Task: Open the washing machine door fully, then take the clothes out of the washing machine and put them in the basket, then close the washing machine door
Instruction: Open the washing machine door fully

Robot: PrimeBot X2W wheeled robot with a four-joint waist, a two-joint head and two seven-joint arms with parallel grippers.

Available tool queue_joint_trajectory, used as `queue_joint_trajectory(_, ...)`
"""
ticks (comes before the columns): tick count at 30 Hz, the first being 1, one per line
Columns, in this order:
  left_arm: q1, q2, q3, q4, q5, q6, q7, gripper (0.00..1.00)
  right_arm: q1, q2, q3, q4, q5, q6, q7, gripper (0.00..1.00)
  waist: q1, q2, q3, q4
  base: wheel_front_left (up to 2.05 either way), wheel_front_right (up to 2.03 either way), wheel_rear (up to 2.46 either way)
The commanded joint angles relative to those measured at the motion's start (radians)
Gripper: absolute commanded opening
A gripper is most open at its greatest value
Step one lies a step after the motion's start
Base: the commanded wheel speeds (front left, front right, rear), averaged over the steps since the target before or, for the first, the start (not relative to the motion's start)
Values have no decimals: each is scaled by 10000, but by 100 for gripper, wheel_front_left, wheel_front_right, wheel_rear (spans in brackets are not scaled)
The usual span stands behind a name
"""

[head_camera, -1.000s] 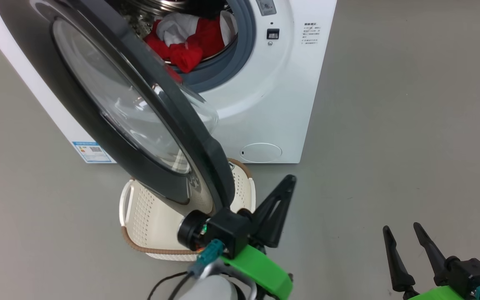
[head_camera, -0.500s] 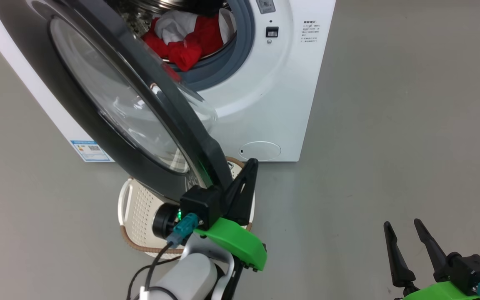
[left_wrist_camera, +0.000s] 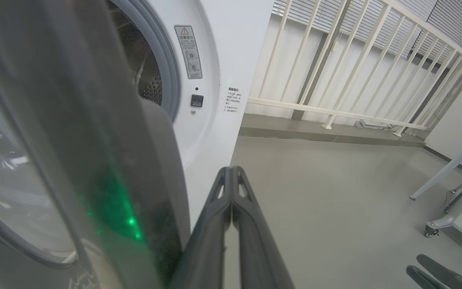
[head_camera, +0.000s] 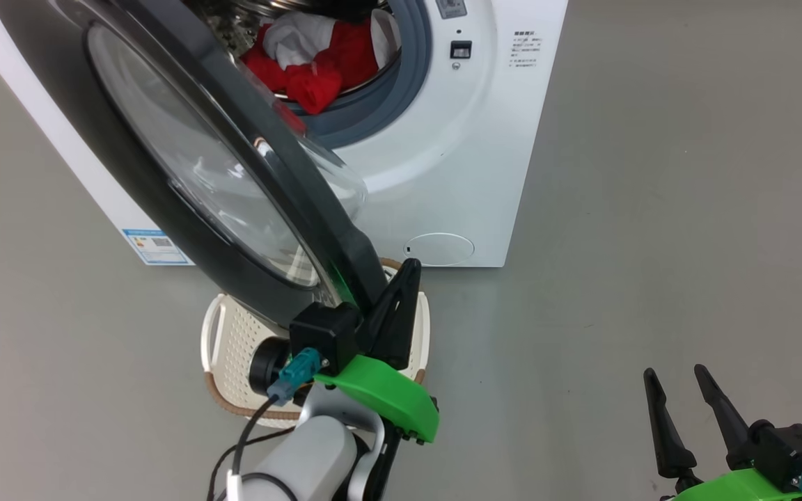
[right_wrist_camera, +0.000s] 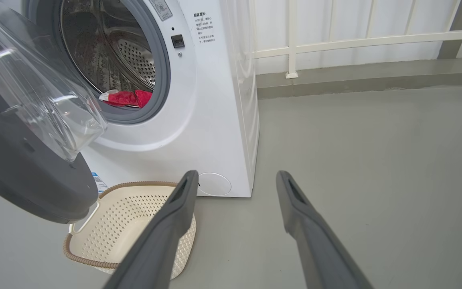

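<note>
Head view: the washing machine (head_camera: 443, 174) stands with its door (head_camera: 192, 174) part-swung. We judge it stiff and heavy, best pushed at the rim. Soft clothes (head_camera: 317, 62) lie in the drum; we would pinch a fold. The basket (head_camera: 234, 341) sits beneath the overhanging door. Our left end effector (head_camera: 406, 275) is closed, empty, beside the rim — our right end effector (head_camera: 674, 376) is spread wide, empty.

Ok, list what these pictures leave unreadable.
- the clothes: head view, the washing machine door covers their left part; count unclear.
- the basket: head view, door and left gripper hide much of its inside.
- warning sticker: left wrist view, print too small to read.
</note>
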Motion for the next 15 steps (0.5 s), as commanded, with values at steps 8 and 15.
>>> queue_joint_trajectory(8,124,154,577,201,428,-140,-49,0,-421,-135,126,-228,32,63,-65,100,0,-1,1,124,0,0,0)
queue_joint_trajectory(15,561,184,891,217,763,-317,-49,0,-420,-135,65,-215,44,63,-65,100,0,-1,-30,197,0,0,0)
